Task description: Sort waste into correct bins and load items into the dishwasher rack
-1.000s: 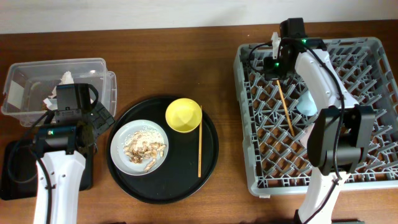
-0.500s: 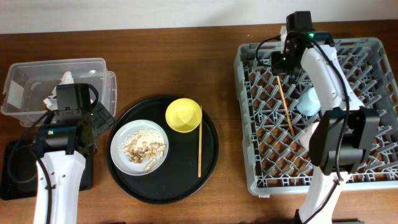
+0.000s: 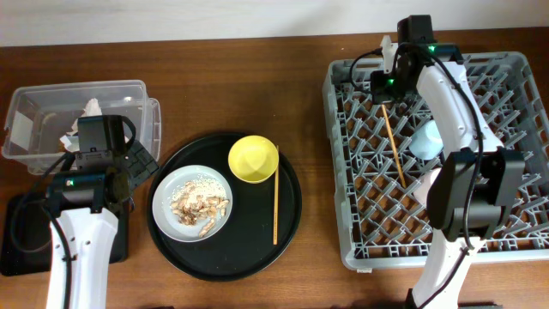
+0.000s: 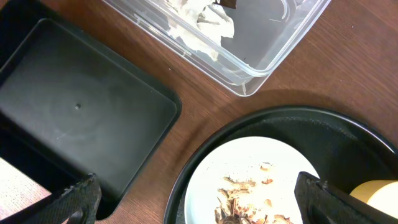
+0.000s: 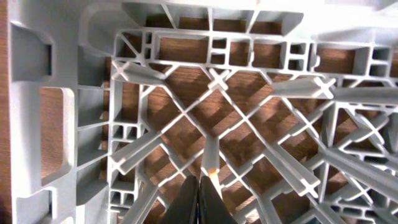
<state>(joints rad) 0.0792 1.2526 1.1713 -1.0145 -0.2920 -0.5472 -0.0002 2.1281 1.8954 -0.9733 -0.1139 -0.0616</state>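
The grey dishwasher rack [image 3: 343, 172] holds one wooden chopstick [image 3: 393, 150] and a light-blue cup [image 3: 426, 140]. My right gripper [image 3: 383, 96] hangs over the rack's back left corner. In the right wrist view it [image 5: 199, 186] is shut and empty, with the chopstick's tip [image 5: 211, 172] just beside its fingertips. My left gripper [image 4: 208, 208] is open and empty above the gap between the shallow black bin [image 4: 74, 112] and the plate [image 4: 249, 168] of food scraps [image 4: 242, 200]. The clear tub [image 3: 77, 116] holds crumpled napkins [image 4: 205, 25].
A round black tray [image 3: 292, 232] carries the plate [image 3: 191, 202], a yellow bowl [image 3: 252, 159] and a second chopstick [image 3: 275, 206]. The tub [image 4: 261, 59] stands just behind the black bin [image 3: 17, 232]. Bare wood lies between tray and rack.
My right gripper, still shut, has drawn back a little toward the rack's rear edge. The chopstick in the rack and the left arm have not moved.
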